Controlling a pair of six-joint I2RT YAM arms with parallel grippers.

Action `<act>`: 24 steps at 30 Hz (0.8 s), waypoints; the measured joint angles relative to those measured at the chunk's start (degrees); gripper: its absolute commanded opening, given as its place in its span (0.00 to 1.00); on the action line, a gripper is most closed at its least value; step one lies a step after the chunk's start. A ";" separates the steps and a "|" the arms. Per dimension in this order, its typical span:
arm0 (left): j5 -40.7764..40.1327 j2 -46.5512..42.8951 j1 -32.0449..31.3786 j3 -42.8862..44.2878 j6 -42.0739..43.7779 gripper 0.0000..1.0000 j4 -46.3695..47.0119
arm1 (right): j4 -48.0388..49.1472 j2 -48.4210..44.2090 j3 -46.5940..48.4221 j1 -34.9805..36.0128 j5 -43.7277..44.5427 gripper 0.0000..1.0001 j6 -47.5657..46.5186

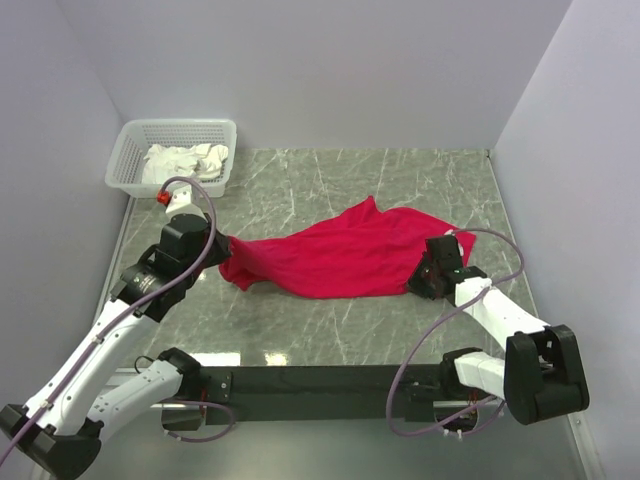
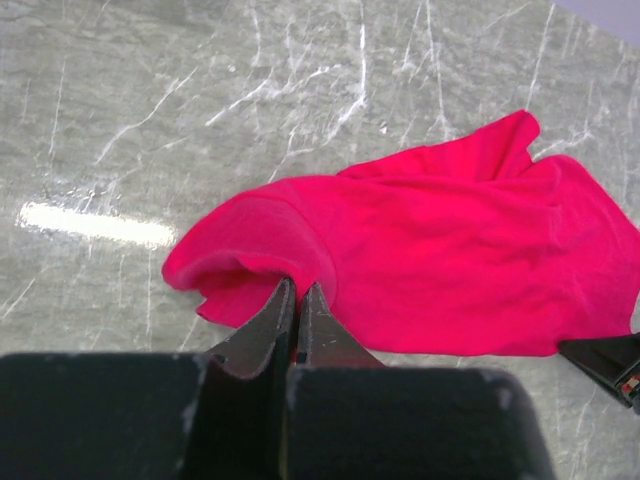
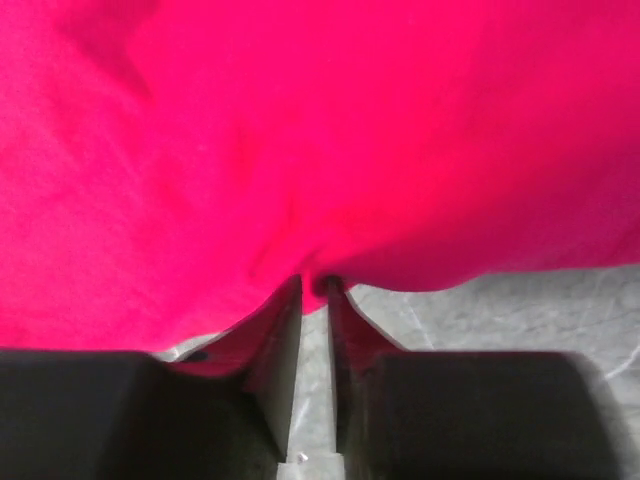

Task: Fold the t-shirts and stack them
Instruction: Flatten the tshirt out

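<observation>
A single red t-shirt lies crumpled and stretched across the middle of the marble table. My left gripper is shut on the shirt's left end; in the left wrist view its tips pinch a rolled edge of the red t-shirt. My right gripper sits at the shirt's right edge. In the right wrist view its jaws stand narrow, with a puckered fold of the red t-shirt caught between the tips.
A white lattice basket holding white cloths stands at the back left corner. Grey walls close in the table on the left, back and right. Bare marble shows in front of the shirt.
</observation>
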 measured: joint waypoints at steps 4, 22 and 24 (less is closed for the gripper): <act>0.07 -1.14 0.00 -1.53 0.48 0.01 -0.33 | -1.33 -0.22 0.55 -0.09 1.86 0.00 -0.28; 3.85 -1.55 0.00 -1.62 2.49 0.01 -2.40 | -20.37 31.65 60.76 2.12 10.56 0.19 -12.66; 4.07 0.68 0.00 -2.32 2.51 0.01 -0.85 | -20.70 39.80 64.83 2.89 10.97 0.37 -13.64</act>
